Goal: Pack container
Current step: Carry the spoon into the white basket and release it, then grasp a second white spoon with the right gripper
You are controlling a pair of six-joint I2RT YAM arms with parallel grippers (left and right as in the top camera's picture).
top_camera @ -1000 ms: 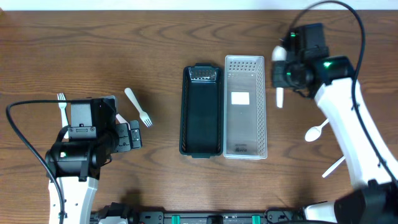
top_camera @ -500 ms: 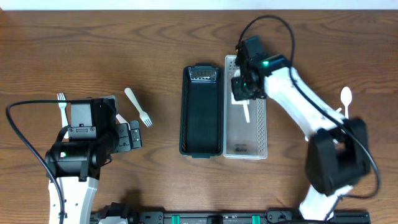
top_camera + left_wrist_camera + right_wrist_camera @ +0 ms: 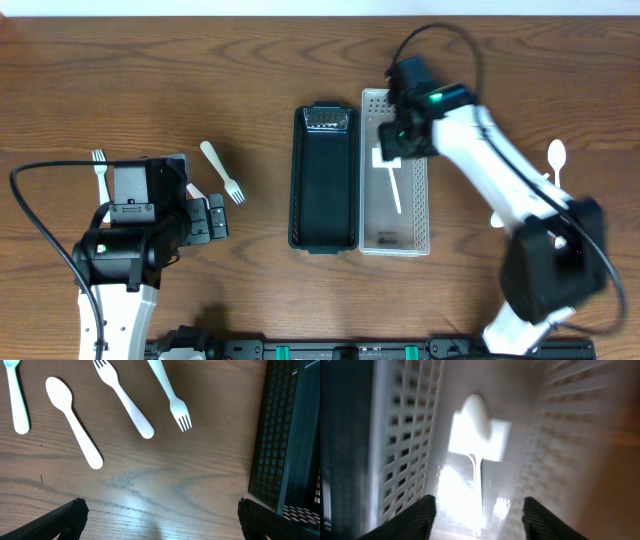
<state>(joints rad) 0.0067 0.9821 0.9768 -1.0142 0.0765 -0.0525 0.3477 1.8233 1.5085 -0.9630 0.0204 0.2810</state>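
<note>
Right gripper (image 3: 477,515), jaws wide apart and empty, hangs over the clear perforated plastic basket (image 3: 421,205) holding 1 white plastic spoon (image 3: 476,420). Left gripper (image 3: 160,515), near the counter's front-left corner, gapes empty.

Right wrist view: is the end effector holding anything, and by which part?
Nothing. The right end effector is open, and the white spoon lies loose in the clear basket below it.

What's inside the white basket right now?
One white spoon lies on the basket floor, its bowl over a white label. From overhead, the right hand covers the basket's top end, so anything there is hidden.
</note>
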